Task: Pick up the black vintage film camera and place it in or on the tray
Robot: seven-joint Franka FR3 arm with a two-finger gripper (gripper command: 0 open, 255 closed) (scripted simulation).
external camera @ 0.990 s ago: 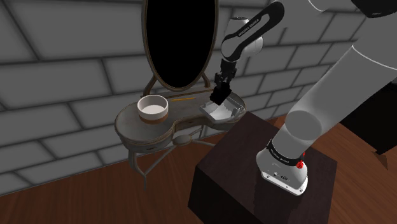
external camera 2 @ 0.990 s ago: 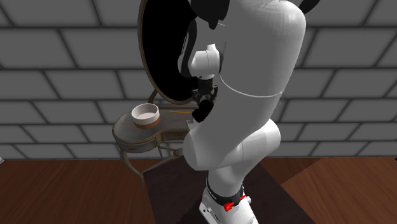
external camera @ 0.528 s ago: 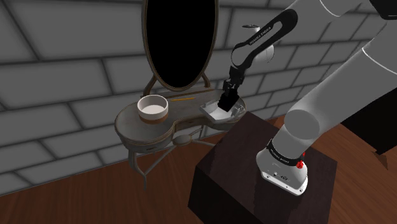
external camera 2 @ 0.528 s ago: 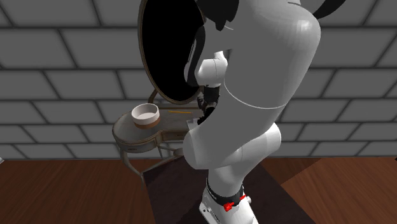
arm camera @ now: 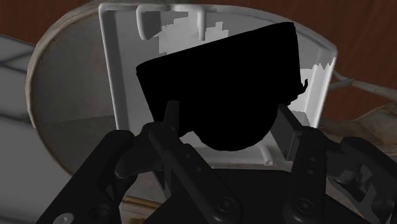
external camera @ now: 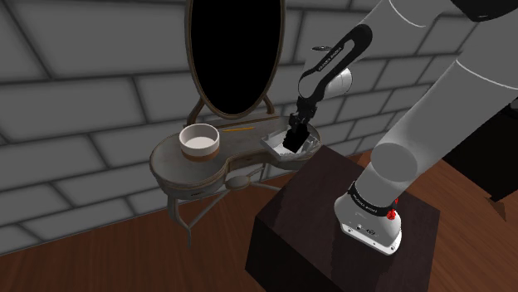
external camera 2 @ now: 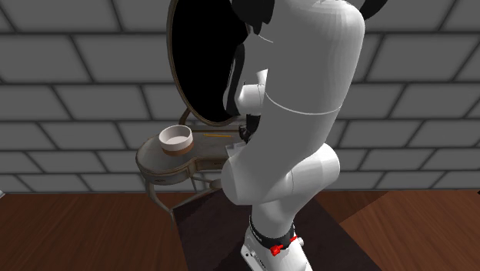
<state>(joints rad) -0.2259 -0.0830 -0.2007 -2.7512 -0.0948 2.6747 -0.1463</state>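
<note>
- Black film camera (arm camera: 222, 70): within walls of white tray (arm camera: 118, 76). Contact with tray floor: cannot tell.
- Tray: at dressing table's (external camera: 178, 162) end, shoulder view's right.
- Gripper (arm camera: 229, 118): clamped on camera, fingers (arm camera: 173, 124) pressed to both flanks of its lower bulge.
- Handling, judged: rigid, fairly heavy, smooth hard shell, slip-prone; lens fragile.
- Preferred hold: across flat body sides, clear of lens.

You had open table (external camera: 242, 143) between the bowl (external camera: 199, 139) and the tray (external camera: 310, 146); the mirror (external camera: 232, 58) closed off the far side behind them.
</note>
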